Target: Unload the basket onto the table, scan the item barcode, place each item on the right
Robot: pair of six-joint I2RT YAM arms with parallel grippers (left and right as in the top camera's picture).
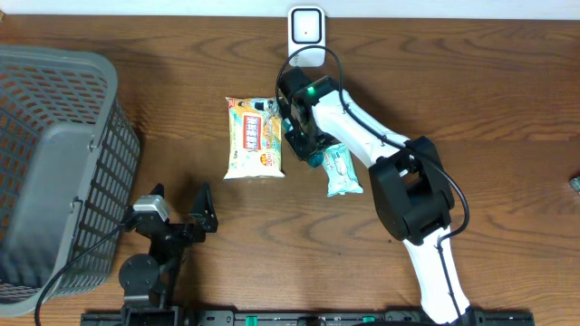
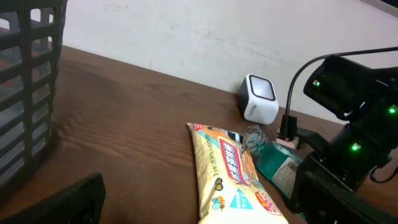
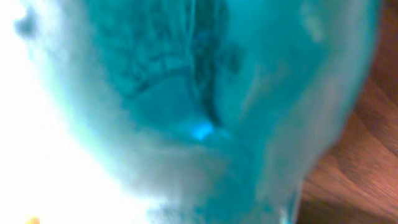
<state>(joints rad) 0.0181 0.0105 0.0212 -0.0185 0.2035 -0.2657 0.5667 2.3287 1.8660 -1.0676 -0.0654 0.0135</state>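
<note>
A teal packet [image 1: 342, 174] lies on the wooden table right of centre, with a white barcode label showing in the left wrist view [image 2: 281, 169]. My right gripper [image 1: 306, 149] is down on the packet's middle and looks shut on it. The packet [image 3: 199, 93] fills the right wrist view as a blur, hiding the fingers. The white scanner [image 1: 306, 32] stands at the table's far edge, just beyond the right wrist. My left gripper [image 1: 181, 206] rests open near the front, holding nothing.
A cream snack bag [image 1: 253, 138] lies just left of the teal packet, touching or nearly touching the right gripper. A grey mesh basket [image 1: 54, 163] fills the left side. A small dark object [image 1: 575, 184] sits at the right edge.
</note>
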